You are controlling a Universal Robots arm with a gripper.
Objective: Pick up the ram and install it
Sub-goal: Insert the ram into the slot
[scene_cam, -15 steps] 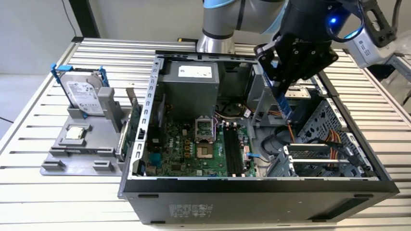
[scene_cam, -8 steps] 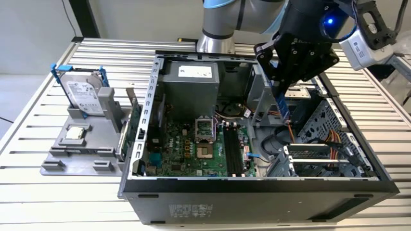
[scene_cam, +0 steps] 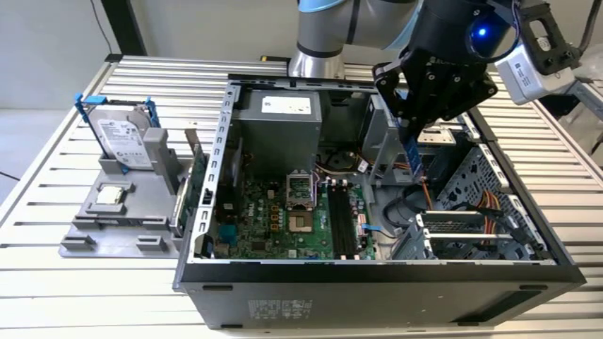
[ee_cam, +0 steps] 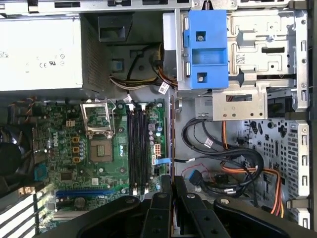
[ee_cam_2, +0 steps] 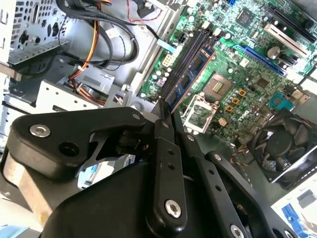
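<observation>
In the exterior view my gripper [scene_cam: 412,133] hangs over the open computer case [scene_cam: 377,272], above its right middle part. It is shut on the ram [scene_cam: 413,154], a narrow blue stick that hangs straight down from the fingers. The second wrist view shows the ram [ee_cam_2: 192,74] reaching out from the closed fingertips [ee_cam_2: 163,116] over the motherboard. In the first wrist view the ram [ee_cam: 172,144] appears edge-on, beside the black memory slots [ee_cam: 137,148] and apart from them. Those slots [scene_cam: 341,224] lie lower and toward the exterior view's left of the ram.
A grey fixture [scene_cam: 113,226] beside the case holds a silver hard drive with blue rails [scene_cam: 124,138] and a small square processor chip [scene_cam: 113,195]. Inside the case are the power supply [scene_cam: 275,134], the processor socket [scene_cam: 298,198], orange and black cables [ee_cam: 233,168] and a drive cage [scene_cam: 471,226].
</observation>
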